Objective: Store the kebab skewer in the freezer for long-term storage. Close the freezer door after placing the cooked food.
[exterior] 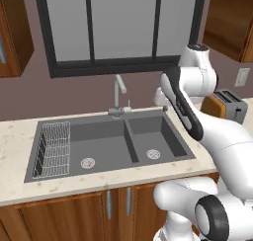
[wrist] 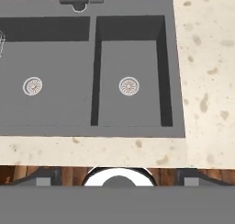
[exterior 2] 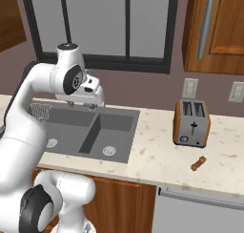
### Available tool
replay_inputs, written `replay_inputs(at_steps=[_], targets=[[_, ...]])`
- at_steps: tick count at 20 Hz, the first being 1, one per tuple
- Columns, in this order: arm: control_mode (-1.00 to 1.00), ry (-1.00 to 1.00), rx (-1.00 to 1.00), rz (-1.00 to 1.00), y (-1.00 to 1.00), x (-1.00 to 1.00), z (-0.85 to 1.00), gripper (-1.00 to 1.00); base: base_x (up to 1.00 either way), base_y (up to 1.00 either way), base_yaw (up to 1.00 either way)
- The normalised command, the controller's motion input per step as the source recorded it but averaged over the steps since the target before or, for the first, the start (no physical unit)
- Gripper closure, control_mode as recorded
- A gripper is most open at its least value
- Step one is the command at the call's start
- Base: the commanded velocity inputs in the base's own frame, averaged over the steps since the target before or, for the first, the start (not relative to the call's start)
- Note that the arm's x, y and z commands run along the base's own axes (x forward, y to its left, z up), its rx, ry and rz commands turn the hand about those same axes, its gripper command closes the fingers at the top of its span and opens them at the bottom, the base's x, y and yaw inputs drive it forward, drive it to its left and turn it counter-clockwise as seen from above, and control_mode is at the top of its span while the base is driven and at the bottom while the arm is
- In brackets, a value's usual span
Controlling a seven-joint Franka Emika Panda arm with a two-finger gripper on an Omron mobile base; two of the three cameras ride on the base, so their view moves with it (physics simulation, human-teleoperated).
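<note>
Counter point(exterior 2: 157, 155): toaster point(exterior 2: 191, 122) beside kebab skewer point(exterior 2: 198, 164)

A double grey sink point(exterior 2: 95, 127) sits in a speckled counter point(exterior 2: 157, 155), with a faucet point(exterior: 118, 94) rising at its back edge and a wire rack point(exterior: 52, 148) standing in its left basin. Right of the sink, the counter lies open up to a toaster point(exterior 2: 191, 123) against the wall. In front of the toaster a small skewer point(exterior 2: 198, 164) lies apart from it on bare counter, with open space above and around it.
</note>
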Motion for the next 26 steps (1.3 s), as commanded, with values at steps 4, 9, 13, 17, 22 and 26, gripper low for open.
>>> replay_inputs(at_steps=[4,9,13,17,22,26], targets=[[-1.0,0.12,0.02,-0.21,-0.83,-0.03,-0.16,-1.0,0.0,0.0,0.0],[-1.0,0.13,0.0,-0.28,-0.76,-0.11,-0.27,-1.0,0.0,0.0,0.0],[-1.0,0.07,0.0,-0.35,-0.63,-0.22,-0.45,-1.0,0.0,0.0,0.0],[-1.0,0.07,0.0,-0.36,-0.76,-0.18,-0.69,-1.0,0.0,0.0,0.0],[-1.0,0.13,0.0,-0.27,-0.93,-0.03,-0.65,-1.0,0.0,0.0,0.0],[-1.0,0.12,0.02,-0.07,-0.95,0.0,-0.27,-1.0,0.0,0.0,0.0]])
